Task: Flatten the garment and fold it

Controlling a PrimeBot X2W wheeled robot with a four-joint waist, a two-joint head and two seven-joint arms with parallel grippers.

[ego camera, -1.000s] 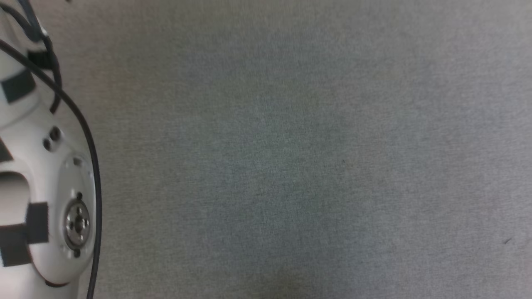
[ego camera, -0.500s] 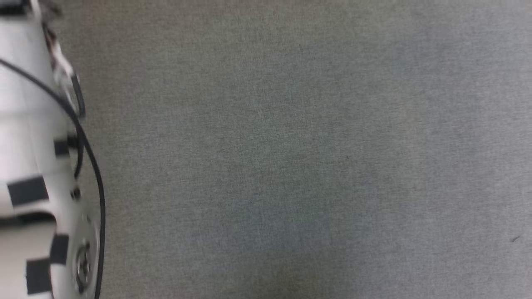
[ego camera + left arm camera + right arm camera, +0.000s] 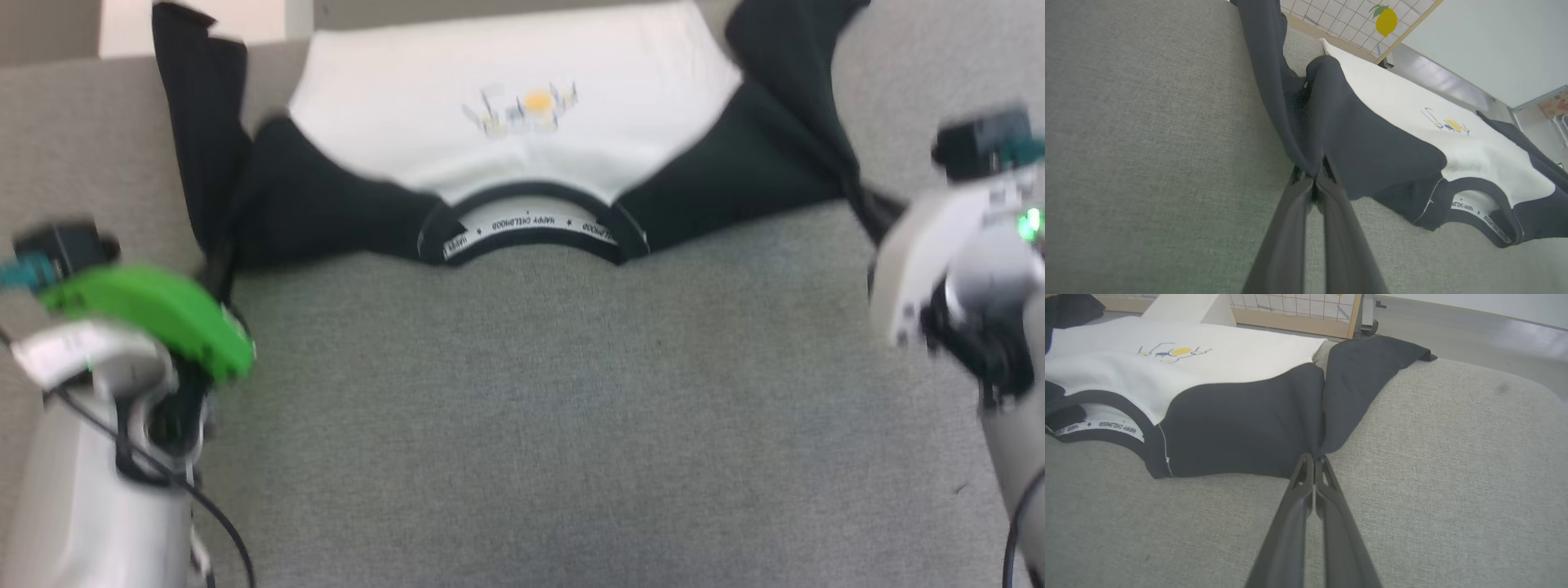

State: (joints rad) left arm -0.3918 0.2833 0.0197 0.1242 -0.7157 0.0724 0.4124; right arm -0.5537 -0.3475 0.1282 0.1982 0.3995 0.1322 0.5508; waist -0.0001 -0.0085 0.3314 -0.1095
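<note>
The shirt lies spread at 12 o'clock on the grey table top, and the left gripper and right gripper are each clamped on its black shoulder cloth (near 9 and 3 o'clock of it), so I judge the flattening nearly done and every fold is left.

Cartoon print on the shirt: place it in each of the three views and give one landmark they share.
Head view: cartoon print on the shirt, top centre.
Left wrist view: cartoon print right of centre, upper half.
Right wrist view: cartoon print upper left.
Shared landmark: the white lettered neck band, nearer the camera than the print in all three.
</note>
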